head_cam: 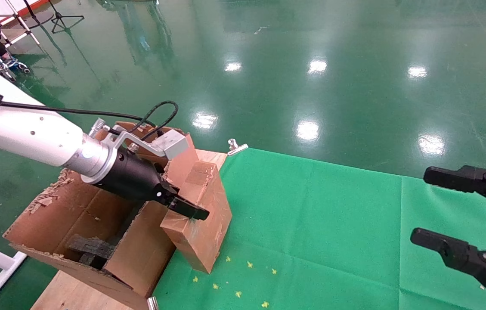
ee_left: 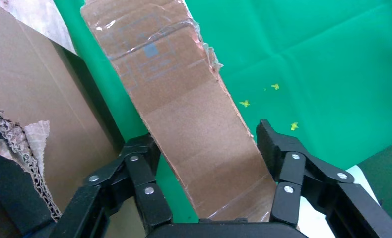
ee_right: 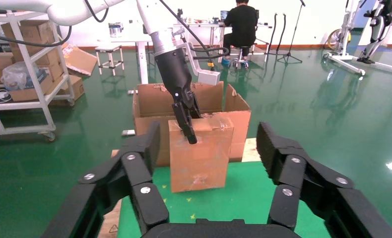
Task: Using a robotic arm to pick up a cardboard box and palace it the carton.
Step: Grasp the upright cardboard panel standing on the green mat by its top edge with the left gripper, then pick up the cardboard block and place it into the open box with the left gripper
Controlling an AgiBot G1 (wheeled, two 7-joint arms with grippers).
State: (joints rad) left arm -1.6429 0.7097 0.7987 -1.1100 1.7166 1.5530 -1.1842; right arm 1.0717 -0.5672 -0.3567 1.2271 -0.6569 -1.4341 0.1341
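Observation:
The cardboard box (head_cam: 202, 202) is a small brown taped block standing on end on the green cloth, right beside the carton (head_cam: 75, 211). My left gripper (head_cam: 193, 206) on the white-and-silver robotic arm (head_cam: 32, 133) straddles the box's upper end. In the left wrist view both fingertips (ee_left: 152, 144) stand open at the sides of the box (ee_left: 184, 99), so it is not yet shut on it. From the right wrist view one black finger (ee_right: 189, 131) lies down the box's front face (ee_right: 199, 158). The carton is open, with ragged flaps and black foam (head_cam: 90, 247) inside. My right gripper (head_cam: 421, 206) hangs open far to the right.
A green cloth (head_cam: 333, 224) covers the table, with yellow specks near the box and a metal clip (head_cam: 236, 147) at its far edge. The carton rests on bare wood (head_cam: 70, 292) at the table's left end. A shelving rack (ee_right: 25, 74) and a seated person (ee_right: 243, 22) are far behind.

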